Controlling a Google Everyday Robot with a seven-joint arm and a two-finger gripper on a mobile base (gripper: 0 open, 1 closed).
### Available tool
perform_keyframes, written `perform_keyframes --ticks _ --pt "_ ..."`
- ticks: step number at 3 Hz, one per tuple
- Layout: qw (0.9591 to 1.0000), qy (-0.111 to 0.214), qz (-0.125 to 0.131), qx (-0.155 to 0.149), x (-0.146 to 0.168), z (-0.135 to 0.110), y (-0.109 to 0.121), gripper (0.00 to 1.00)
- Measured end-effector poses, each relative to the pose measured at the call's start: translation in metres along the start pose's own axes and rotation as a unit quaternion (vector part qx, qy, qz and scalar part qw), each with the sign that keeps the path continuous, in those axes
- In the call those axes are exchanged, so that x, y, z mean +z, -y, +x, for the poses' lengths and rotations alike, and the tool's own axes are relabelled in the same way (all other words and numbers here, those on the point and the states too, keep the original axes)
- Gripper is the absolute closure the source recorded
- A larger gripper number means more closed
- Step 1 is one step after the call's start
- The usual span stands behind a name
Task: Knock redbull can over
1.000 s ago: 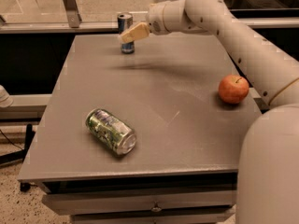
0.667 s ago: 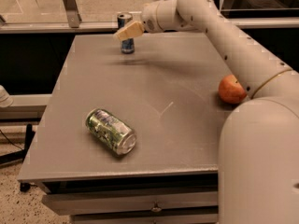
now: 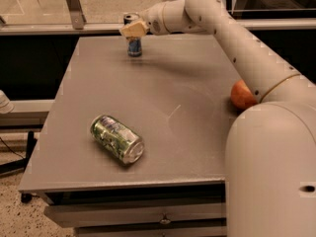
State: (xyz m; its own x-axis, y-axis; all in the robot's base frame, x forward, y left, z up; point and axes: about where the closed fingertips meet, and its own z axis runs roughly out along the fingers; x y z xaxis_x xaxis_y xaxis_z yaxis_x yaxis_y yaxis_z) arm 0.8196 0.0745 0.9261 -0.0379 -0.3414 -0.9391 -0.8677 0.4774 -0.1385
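The redbull can [image 3: 134,46] is slim, blue and silver, and stands upright near the far edge of the grey table [image 3: 163,88]. My gripper [image 3: 132,29] reaches in from the right and sits in front of the can's upper half, against it or just in front. The can's middle is hidden behind the gripper; its top and lower part show.
A fatter green-patterned can [image 3: 117,138] lies on its side near the table's front left. An orange-red fruit [image 3: 242,95] sits at the right edge, partly behind my arm. A metal rail and window run behind the table.
The arm has swung further over the table and now hides more of the fruit. The gripper stays at the can, which still stands upright.
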Motion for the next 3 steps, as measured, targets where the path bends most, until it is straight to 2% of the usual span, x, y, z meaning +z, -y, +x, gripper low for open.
perform_keyframes --ticks 1,2,3 --pt "0.9994 0.022 -0.017 0.019 -0.015 -0.006 -0.012 0.62" --pt "0.9982 0.043 -0.028 0.032 -0.046 -0.013 -0.025 0.86" --pt "0.9987 0.032 -0.036 0.014 -0.082 -0.020 -0.028 1.00"
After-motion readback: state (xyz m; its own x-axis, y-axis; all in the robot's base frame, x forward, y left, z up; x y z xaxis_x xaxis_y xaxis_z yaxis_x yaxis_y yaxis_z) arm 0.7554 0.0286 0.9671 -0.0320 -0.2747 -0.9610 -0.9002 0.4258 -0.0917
